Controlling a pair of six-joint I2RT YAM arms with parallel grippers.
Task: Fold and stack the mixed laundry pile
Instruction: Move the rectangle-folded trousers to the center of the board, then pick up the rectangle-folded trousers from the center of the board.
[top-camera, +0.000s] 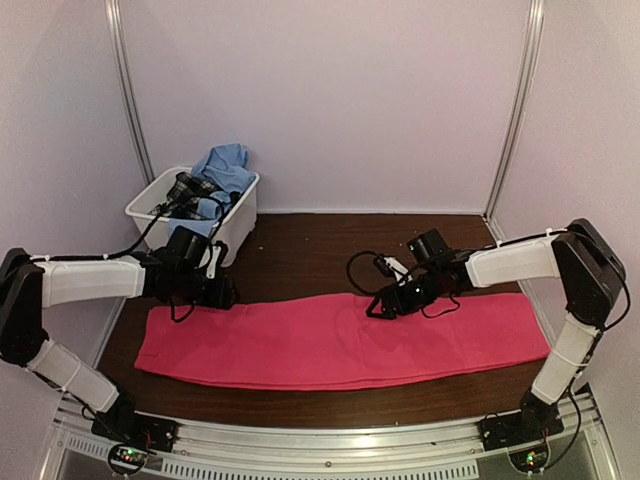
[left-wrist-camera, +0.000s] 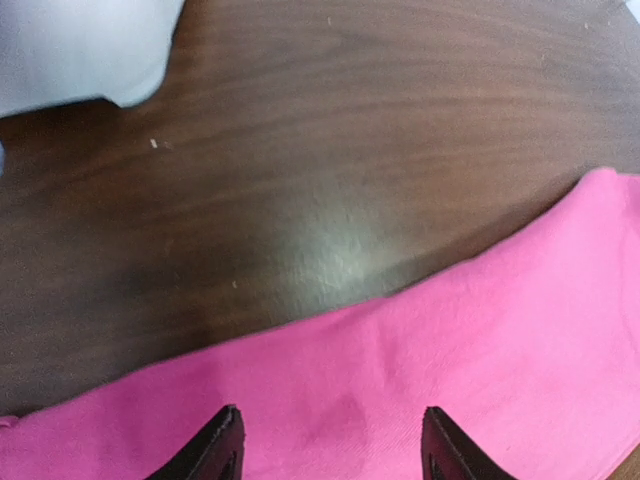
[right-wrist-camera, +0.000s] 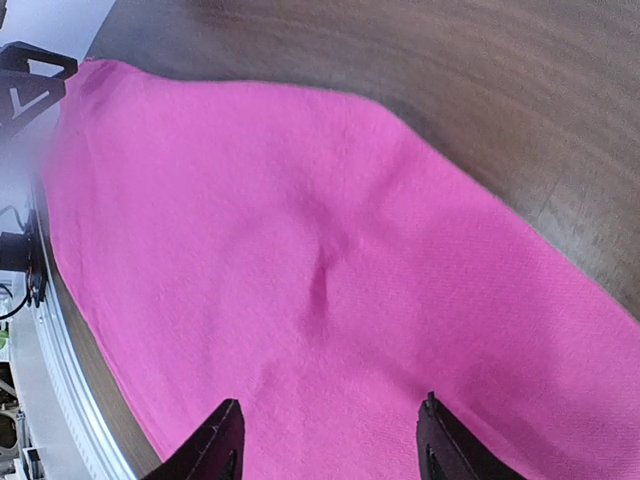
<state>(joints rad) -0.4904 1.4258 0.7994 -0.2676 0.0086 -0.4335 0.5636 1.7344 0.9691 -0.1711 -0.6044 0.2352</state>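
Note:
A long bright pink-red cloth (top-camera: 340, 340) lies flat across the dark wooden table, folded into a strip. My left gripper (top-camera: 222, 293) hovers just over its far left edge, open, with only flat pink cloth (left-wrist-camera: 450, 350) between the black fingertips (left-wrist-camera: 225, 440). My right gripper (top-camera: 385, 303) stands above the strip's far edge near the middle, also open, over pink cloth (right-wrist-camera: 320, 260) with a small crease; nothing is pinched. A light blue shirt (top-camera: 225, 165) and a black-and-white plaid garment (top-camera: 188, 190) sit in the white tub (top-camera: 240, 215) at the back left.
The tub stands against the back left wall, right behind my left wrist; its pale corner (left-wrist-camera: 90, 50) shows in the left wrist view. Bare dark table (top-camera: 320, 245) lies behind the cloth. A metal rail (top-camera: 330, 445) runs along the near edge.

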